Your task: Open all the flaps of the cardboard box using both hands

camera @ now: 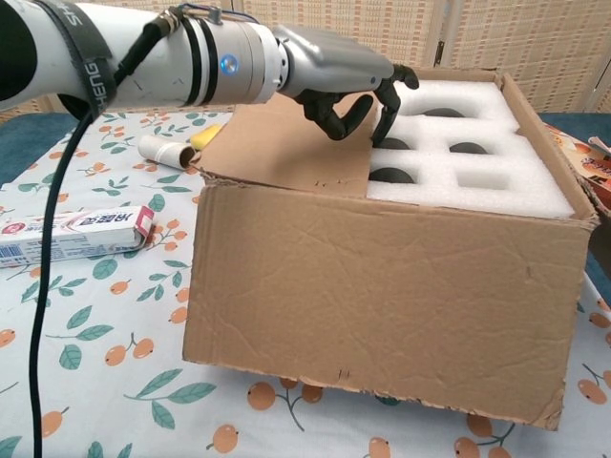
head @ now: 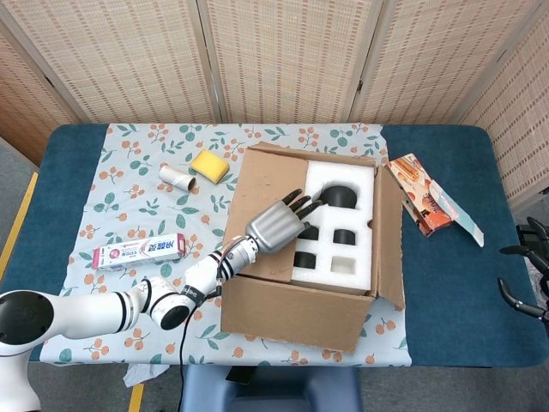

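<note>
Left hand [head: 276, 225] over left flap [camera: 286, 143] of cardboard box [camera: 382, 286], mid-table on the leaf-print cloth [head: 129, 163].
Fingers curled down at flap edge, gripping nothing. Right hand [head: 530, 266] off table's right edge, state unclear. Toothpaste box [head: 140, 251] print too small to read.

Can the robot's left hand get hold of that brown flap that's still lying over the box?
Probably yes. The left hand hovers right over the left flap, fingers curled near its edge above the foam insert, with nothing between them.
</note>
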`<action>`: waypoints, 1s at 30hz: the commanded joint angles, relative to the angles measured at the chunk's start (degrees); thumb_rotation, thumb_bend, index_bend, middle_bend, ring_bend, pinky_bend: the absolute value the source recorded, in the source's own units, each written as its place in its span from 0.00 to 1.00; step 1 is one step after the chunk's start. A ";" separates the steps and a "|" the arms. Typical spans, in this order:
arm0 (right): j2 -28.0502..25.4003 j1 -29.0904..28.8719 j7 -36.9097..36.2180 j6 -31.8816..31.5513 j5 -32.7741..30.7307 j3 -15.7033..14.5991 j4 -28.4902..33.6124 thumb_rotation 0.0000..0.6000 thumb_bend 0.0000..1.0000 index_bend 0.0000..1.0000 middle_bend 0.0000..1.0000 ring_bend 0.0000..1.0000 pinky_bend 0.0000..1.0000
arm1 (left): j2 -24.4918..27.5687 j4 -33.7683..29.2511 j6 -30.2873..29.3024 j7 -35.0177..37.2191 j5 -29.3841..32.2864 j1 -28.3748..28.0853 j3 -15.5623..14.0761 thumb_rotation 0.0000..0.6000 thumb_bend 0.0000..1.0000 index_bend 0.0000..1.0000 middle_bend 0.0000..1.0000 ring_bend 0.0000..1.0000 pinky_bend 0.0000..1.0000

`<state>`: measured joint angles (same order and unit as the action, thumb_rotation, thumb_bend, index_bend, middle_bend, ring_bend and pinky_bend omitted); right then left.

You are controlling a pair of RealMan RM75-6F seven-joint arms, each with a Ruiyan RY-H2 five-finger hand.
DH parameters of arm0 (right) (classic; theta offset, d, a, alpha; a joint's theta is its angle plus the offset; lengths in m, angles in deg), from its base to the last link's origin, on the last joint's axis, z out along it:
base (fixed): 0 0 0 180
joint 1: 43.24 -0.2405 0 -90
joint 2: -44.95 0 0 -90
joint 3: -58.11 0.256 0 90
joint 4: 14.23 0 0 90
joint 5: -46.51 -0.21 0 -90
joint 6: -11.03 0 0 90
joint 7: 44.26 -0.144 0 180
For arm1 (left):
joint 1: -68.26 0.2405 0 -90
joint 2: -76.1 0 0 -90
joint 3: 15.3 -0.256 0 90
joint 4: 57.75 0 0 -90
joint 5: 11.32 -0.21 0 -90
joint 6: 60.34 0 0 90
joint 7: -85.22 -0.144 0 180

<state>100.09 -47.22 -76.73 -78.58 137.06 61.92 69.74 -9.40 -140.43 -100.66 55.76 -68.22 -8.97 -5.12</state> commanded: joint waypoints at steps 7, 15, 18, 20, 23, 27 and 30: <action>-0.07 -0.21 -0.37 0.21 0.25 -0.12 -0.08 0.58 0.47 0.31 0.00 0.00 0.00 | -0.19 -0.44 -2.50 -3.11 -0.12 -0.03 -0.65 1.00 1.00 0.46 0.00 0.00 0.00; -0.19 -0.21 -0.68 0.10 0.61 -0.34 -0.15 0.58 0.47 0.31 0.00 0.00 0.00 | 0.14 -2.18 -6.42 -8.57 0.56 0.24 -1.12 1.00 1.00 0.46 0.00 0.00 0.00; -0.20 -0.09 -0.81 -0.15 0.53 -0.31 -0.15 0.58 0.47 0.31 0.00 0.00 0.00 | 0.35 -3.05 -8.68 -12.52 1.56 0.41 -1.65 1.00 1.00 0.47 0.00 0.00 0.00; -0.21 -0.07 -0.86 -0.16 0.52 -0.33 -0.18 0.58 0.47 0.31 0.00 0.00 0.00 | 0.47 -3.95 -10.52 -15.09 2.20 0.64 -1.87 1.00 1.00 0.47 0.00 0.00 0.00; -0.25 -0.13 -0.93 -0.07 0.71 -0.45 -0.16 0.58 0.47 0.31 0.00 0.00 0.00 | 0.20 -5.79 -13.95 -18.81 4.16 1.14 -1.59 1.00 1.00 0.47 0.00 0.00 0.00; -0.27 -0.23 -1.04 -0.10 1.18 -0.64 -0.16 0.58 0.47 0.31 0.00 0.00 0.00 | 0.27 -8.10 -16.80 -22.38 5.40 1.28 -1.09 1.00 1.00 0.47 0.00 0.00 0.00; -0.31 -0.25 -1.10 -0.28 1.63 -0.82 -0.14 0.58 0.47 0.31 0.00 0.00 0.00 | 0.33 -9.59 -18.97 -24.90 5.91 1.41 -0.77 1.00 1.00 0.47 0.00 0.00 0.00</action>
<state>99.79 -47.47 -77.82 -78.80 138.63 61.14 69.60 -9.11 -149.13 -118.67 31.92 -62.82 -7.72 -6.15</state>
